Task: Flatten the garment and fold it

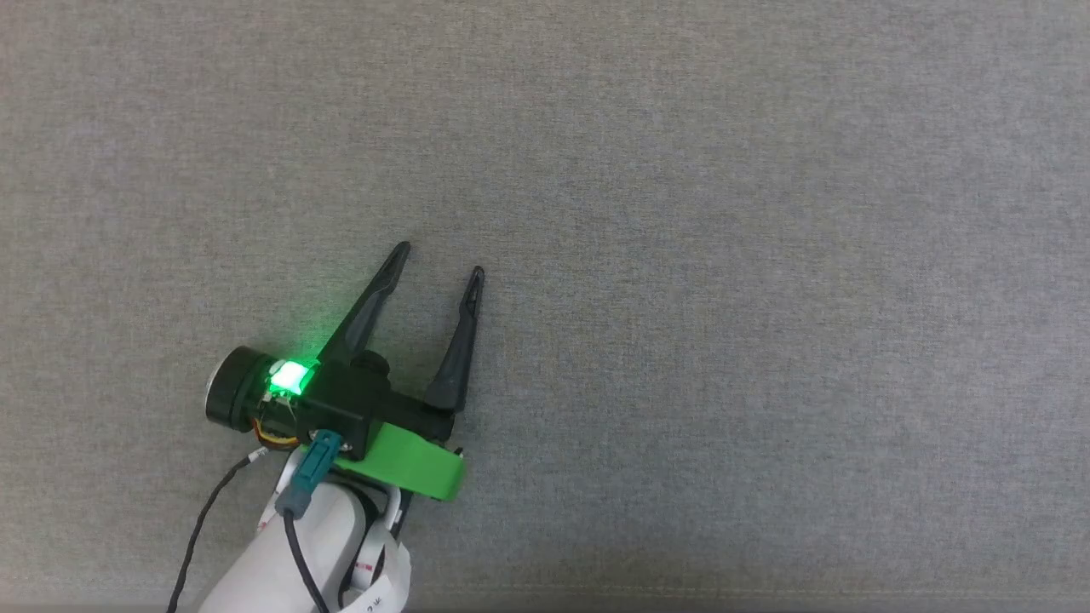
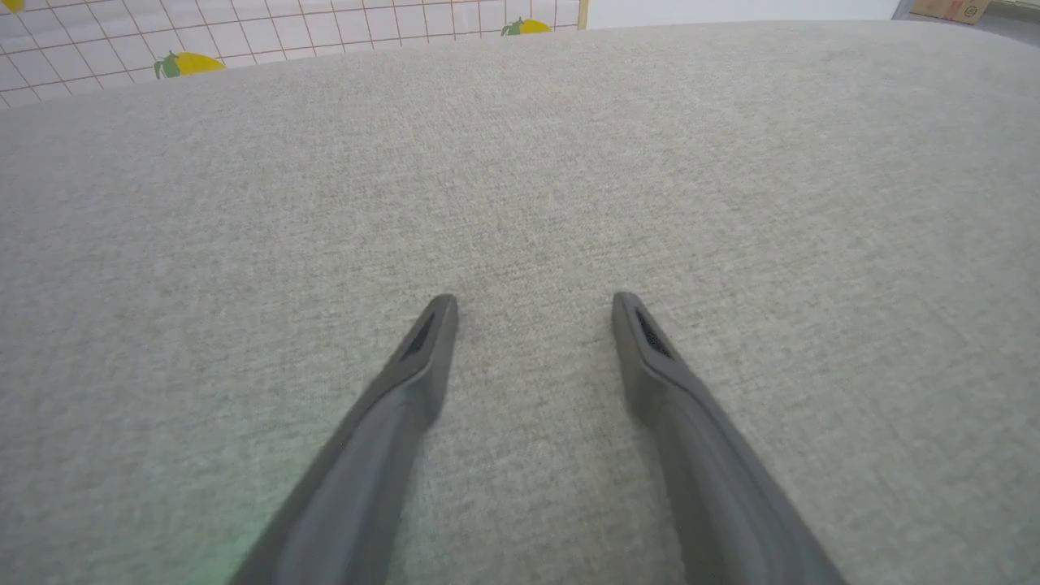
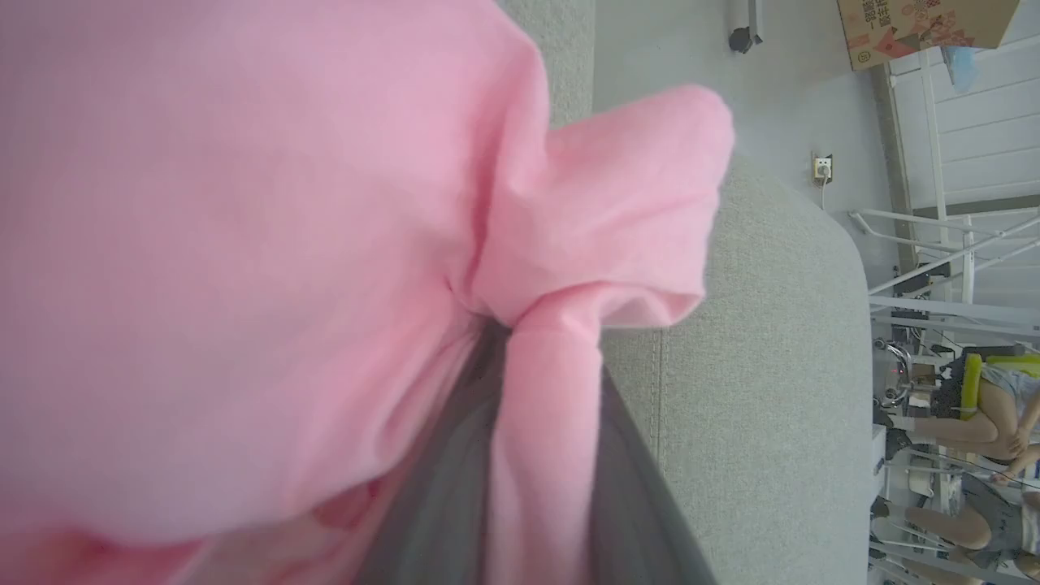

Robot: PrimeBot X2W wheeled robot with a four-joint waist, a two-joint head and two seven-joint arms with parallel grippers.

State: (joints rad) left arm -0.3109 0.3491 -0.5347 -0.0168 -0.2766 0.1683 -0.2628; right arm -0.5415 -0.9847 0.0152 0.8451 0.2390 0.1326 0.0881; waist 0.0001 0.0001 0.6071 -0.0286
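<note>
head: left gripper (image 1: 438, 260) spread, holding nothing, over grey cushion (image 1: 766, 255) near its front edge.
left wrist: fingers (image 2: 422, 341) apart above cushion.
right wrist: right gripper (image 3: 497, 341) opening on bunched pink garment (image 3: 244, 244) beside cushion edge. right arm nearer, likely lays it down.

Even, soft light with faint shadows. A green lamp (image 1: 288, 375) glows on the left pincer (image 1: 438, 260); the garment (image 3: 244, 244) is blurred close to the lens.

Your left gripper (image 1: 438, 260) has two long black fingers (image 1: 366, 311) and a glowing green light (image 1: 288, 376). Beside the light you see a green plate (image 1: 409, 464), a bluish plug (image 1: 311, 472), a black cable (image 1: 196, 532) and a white forearm (image 1: 315, 545).
</note>
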